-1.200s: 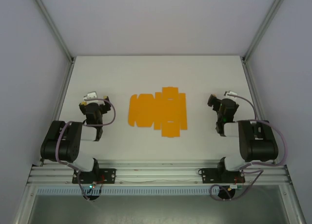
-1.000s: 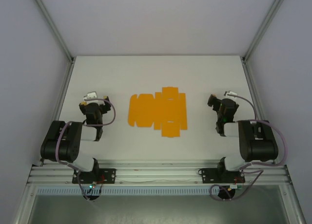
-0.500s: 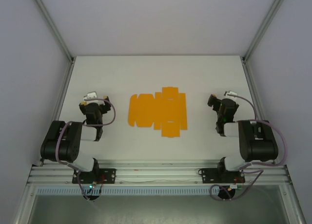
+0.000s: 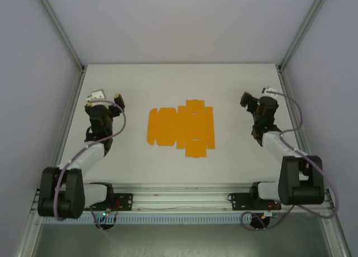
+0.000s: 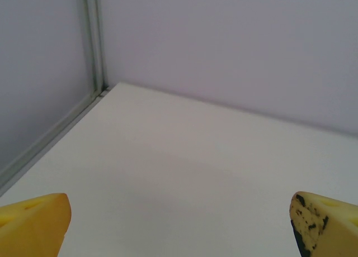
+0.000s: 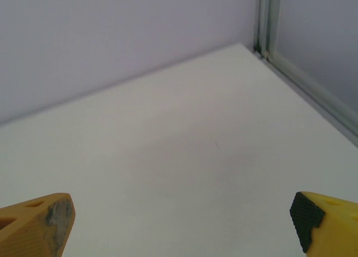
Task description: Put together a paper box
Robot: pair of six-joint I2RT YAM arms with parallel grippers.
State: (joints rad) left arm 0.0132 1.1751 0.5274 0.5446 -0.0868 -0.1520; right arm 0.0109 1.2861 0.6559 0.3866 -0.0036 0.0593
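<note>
Flat box [image 4: 182, 128] blank at mid-bench [image 4: 168, 84], between your two arms.
Expect light, floppy card that creases easily. Lying flat, it offers you only edges, so try a side flap on its right half. Its long axis runs left to right, though the fold lines are too small to read. Left pincer [image 5: 179, 226] and right pincer [image 6: 179, 226] are spread, well apart from it.

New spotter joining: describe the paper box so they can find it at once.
From above, find the white table. Near its middle, between the left gripper and the right gripper and touching neither, lies a flat sheet. That is the paper box: bright orange die-cut card with tabbed flaps, still unfolded, the sole orange thing there.
</note>
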